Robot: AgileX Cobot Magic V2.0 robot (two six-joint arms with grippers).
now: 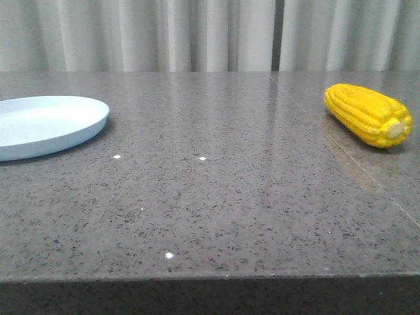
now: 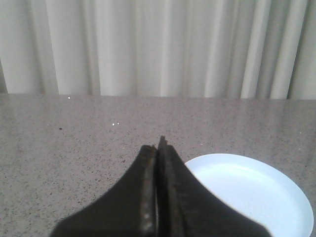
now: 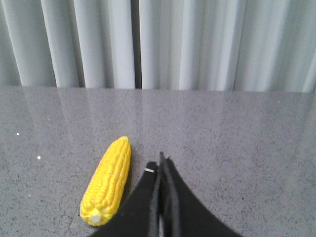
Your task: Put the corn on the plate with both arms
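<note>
The corn [image 1: 369,114] lies flat on the grey speckled worktop [image 1: 216,197], far to the right side and toward the back, with nothing touching it. In the front view its long axis runs diagonally: the pale cut stem end points forward and to the right, the tapered tip points back and to the left. In the right wrist view the corn [image 3: 107,180] is just beside the right pincer [image 3: 161,165], on its inner side, and the stem end is the nearer one. So the right arm is clearly closer to it. The fingers of the right pincer are pressed together and hold nothing; I judge they must spread and shift sideways over the cob before any grasp.

The plate [image 1: 46,125] sits at the far left, well apart from the corn and partly cut by the picture edge. The left pincer [image 2: 158,148] is also closed together and empty, with the plate [image 2: 256,192] just beside it. Between corn and plate the worktop shows no other object, so the path across looks open.
</note>
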